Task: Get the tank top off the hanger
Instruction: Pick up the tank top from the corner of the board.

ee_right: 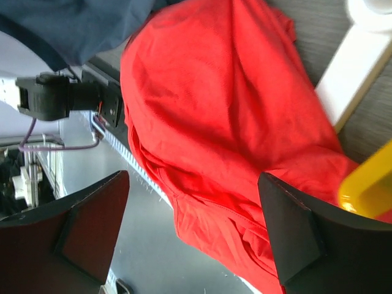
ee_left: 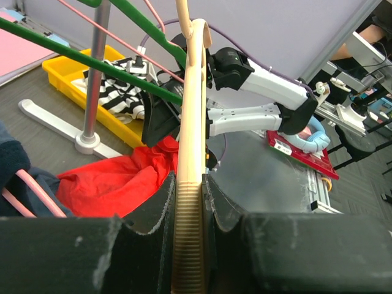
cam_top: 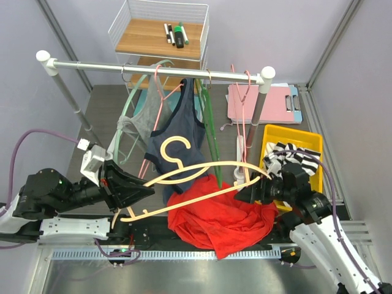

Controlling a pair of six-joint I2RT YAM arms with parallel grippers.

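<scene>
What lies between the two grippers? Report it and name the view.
The cream hanger, clamped in the left gripper, reaches toward the right gripper, the red tank top heaped beneath it; seen in the top external view.

Three tank tops [cam_top: 220, 217], perhaps six hangers [ee_left: 190, 184]

In the left wrist view the cream hanger [ee_left: 191, 122] runs off the top; in the right, the red tank top [ee_right: 226, 122] off the bottom.
</scene>
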